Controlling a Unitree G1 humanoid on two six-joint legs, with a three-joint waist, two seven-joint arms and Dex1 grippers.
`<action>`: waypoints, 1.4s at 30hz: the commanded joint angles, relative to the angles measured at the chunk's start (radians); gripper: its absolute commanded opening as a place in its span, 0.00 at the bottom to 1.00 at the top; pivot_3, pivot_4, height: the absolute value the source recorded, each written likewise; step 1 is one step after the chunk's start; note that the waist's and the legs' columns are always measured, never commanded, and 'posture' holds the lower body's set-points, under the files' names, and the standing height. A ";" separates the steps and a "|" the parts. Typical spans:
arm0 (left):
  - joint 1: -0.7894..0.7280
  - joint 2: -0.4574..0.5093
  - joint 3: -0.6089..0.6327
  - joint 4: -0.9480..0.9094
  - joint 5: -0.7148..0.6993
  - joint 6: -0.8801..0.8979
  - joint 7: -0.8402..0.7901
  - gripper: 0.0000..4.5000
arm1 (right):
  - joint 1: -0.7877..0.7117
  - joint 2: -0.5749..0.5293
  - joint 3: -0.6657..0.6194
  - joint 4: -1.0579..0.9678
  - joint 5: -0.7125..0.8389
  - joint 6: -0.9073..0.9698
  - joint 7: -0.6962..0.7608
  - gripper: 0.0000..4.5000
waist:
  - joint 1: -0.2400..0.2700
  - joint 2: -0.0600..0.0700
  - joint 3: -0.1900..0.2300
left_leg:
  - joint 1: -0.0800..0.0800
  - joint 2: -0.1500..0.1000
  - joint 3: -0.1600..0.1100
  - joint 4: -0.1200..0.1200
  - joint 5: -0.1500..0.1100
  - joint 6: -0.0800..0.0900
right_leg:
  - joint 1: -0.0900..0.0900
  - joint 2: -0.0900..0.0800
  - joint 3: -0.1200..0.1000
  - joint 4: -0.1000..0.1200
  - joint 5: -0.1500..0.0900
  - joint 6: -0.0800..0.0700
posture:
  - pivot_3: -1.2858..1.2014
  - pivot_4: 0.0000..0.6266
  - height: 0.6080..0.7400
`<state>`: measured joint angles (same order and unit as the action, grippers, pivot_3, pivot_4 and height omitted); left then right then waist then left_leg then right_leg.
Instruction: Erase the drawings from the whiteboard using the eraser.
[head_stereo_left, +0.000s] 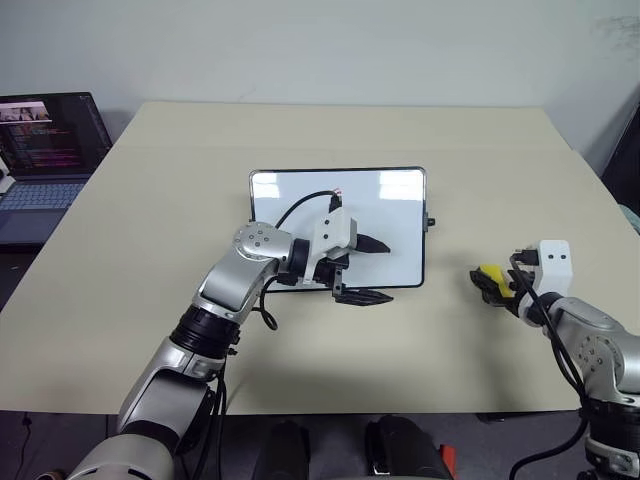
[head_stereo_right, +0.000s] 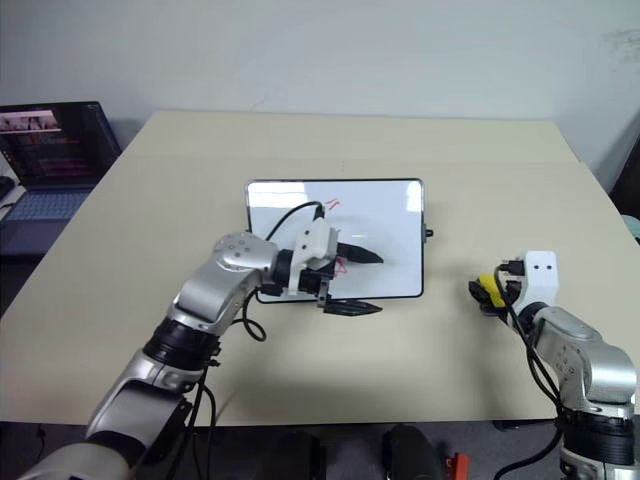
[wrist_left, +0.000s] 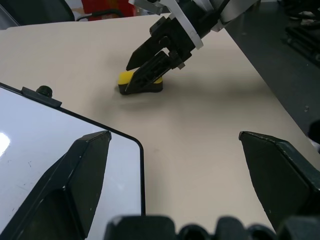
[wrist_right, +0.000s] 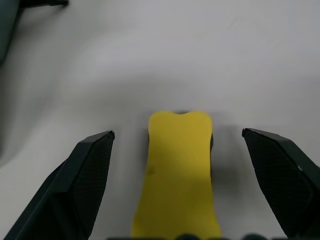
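The left arm reached across to the right, its left gripper (head_stereo_left: 368, 270) spread wide. The right gripper (head_stereo_left: 495, 287) pointed left and downward, fingers parted.

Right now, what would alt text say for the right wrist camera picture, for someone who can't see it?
A yellow eraser lies on a pale table, centred between the right gripper's two black fingers. The jaws stand wide open, with a gap on each side of it.
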<state>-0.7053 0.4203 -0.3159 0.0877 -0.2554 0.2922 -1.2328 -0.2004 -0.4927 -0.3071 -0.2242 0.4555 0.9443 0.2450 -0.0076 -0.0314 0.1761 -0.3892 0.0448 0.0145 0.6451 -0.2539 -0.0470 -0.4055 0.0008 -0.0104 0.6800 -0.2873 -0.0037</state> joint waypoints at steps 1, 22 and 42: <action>0.005 0.004 0.011 -0.037 -0.002 -0.016 0.002 1.00 | -0.019 -0.002 0.003 0.000 -0.010 -0.032 0.010 0.96 | 0.000 0.000 0.000 | 0.000 0.000 0.000 0.000 0.000 0.000 | 0.000 0.000 0.000 0.000 0.000 0.000 | 0.52 0.24 1.00; 0.235 0.072 0.166 -0.280 -0.031 0.165 0.249 1.00 | 0.112 -0.044 0.117 -0.236 -0.088 -0.118 0.061 0.29 | -0.003 0.000 0.000 | 0.000 0.001 -0.004 -0.001 -0.001 0.001 | 0.000 0.000 0.000 0.001 0.001 -0.001 | 0.52 0.24 1.00; 0.202 0.172 0.330 -0.307 -0.064 0.340 0.473 1.00 | -0.348 0.083 0.566 -0.138 -0.313 -0.315 0.123 0.29 | -0.011 0.000 0.000 | 0.001 0.001 -0.003 0.001 0.000 0.001 | -0.001 0.000 0.001 0.001 0.006 -0.001 | 0.52 0.24 1.00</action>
<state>-0.4879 0.5874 0.0063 -0.2152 -0.3229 0.6482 -0.7679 -0.5077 -0.4197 0.2395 -0.3826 0.1798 0.6875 0.3658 -0.0184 -0.0318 0.1760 -0.3889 0.0455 0.0110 0.6463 -0.2543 -0.0461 -0.4065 0.0005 -0.0098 0.6803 -0.2816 -0.0047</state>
